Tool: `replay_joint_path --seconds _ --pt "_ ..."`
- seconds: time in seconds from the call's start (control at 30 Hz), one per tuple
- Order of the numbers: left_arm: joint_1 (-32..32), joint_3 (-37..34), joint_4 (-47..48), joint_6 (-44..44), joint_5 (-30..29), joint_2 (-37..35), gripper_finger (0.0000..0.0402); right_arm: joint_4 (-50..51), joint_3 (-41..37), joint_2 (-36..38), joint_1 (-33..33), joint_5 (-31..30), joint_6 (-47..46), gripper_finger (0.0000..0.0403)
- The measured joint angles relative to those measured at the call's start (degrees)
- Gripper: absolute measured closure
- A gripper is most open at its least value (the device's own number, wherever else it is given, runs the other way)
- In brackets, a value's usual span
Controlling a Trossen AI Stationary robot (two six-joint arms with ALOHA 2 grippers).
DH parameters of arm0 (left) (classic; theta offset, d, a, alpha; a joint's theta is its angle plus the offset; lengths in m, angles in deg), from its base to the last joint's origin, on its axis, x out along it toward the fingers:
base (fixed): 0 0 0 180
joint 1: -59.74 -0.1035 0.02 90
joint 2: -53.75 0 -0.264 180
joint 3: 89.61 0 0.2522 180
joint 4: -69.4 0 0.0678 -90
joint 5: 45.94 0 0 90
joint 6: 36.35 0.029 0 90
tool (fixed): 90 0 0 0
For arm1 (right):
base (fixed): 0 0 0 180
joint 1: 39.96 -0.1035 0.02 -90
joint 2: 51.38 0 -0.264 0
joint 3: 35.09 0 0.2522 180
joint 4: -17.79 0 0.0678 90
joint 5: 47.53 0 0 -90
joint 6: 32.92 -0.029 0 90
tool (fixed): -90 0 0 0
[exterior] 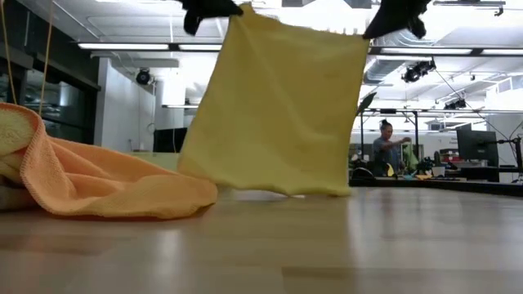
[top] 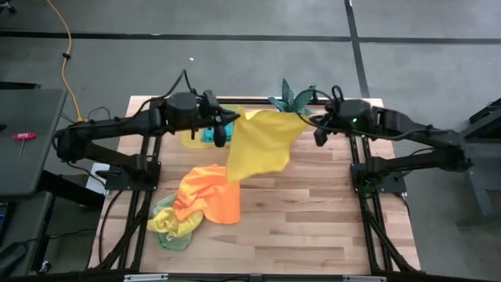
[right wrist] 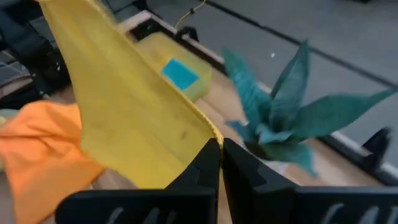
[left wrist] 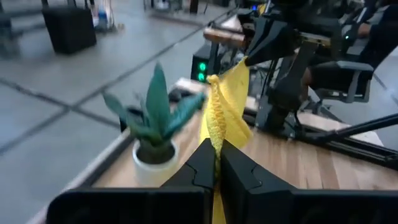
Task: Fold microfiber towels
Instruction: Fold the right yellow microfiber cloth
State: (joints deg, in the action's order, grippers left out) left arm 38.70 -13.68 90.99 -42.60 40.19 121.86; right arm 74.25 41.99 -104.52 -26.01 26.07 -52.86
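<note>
Open-plan robotics laboratory. Beyond the wooden worktable (top: 313, 227): grey concrete floor (top: 235, 66) with dark taped lines, exposed ceiling ducts, strip lights (exterior: 139, 46), and a person (exterior: 384, 147) at monitor-laden benches (exterior: 474, 147) farther behind.

**Counts on the counter**

Yellow towel (top: 262, 145) held up: one. Orange towel (top: 210, 194) lying in the pile: one. Light green towel (top: 174, 235) under it: one, with a further yellow cloth (top: 166, 222) at the pile's edge. Yellow bin (right wrist: 171, 71): one. Potted plant (top: 292, 97): one. Tools: two, left tool (top: 221, 129) and right tool (top: 319, 129). Counter (top: 313, 219): one.
</note>
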Motion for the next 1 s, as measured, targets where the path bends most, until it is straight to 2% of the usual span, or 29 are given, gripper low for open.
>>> replay_joint_path --seconds 0.2,0.43,0.6,0.73,1.0 --pt "-0.9 2.4 -1.8 6.3 -3.3 0.0 0.0401 5.9 7.1 -0.1 3.0 -0.8 5.5 0.0403" --pt "-1.7 2.5 -8.5 5.7 -0.6 3.7 0.0401 12.8 14.7 -0.1 4.9 -1.5 8.6 0.0403" --pt "-0.5 2.5 -12.2 9.4 0.5 6.8 0.0401 19.0 19.5 -0.1 4.9 -2.6 7.8 0.0403" --pt "-0.3 2.5 -11.0 13.5 0.2 7.8 0.0401 21.3 19.3 0.0 3.6 -2.2 5.3 0.0403" --pt "0.7 2.5 -9.0 23.4 -0.1 9.8 0.0401 22.4 13.2 -0.1 -3.0 -2.7 -2.3 0.0403"
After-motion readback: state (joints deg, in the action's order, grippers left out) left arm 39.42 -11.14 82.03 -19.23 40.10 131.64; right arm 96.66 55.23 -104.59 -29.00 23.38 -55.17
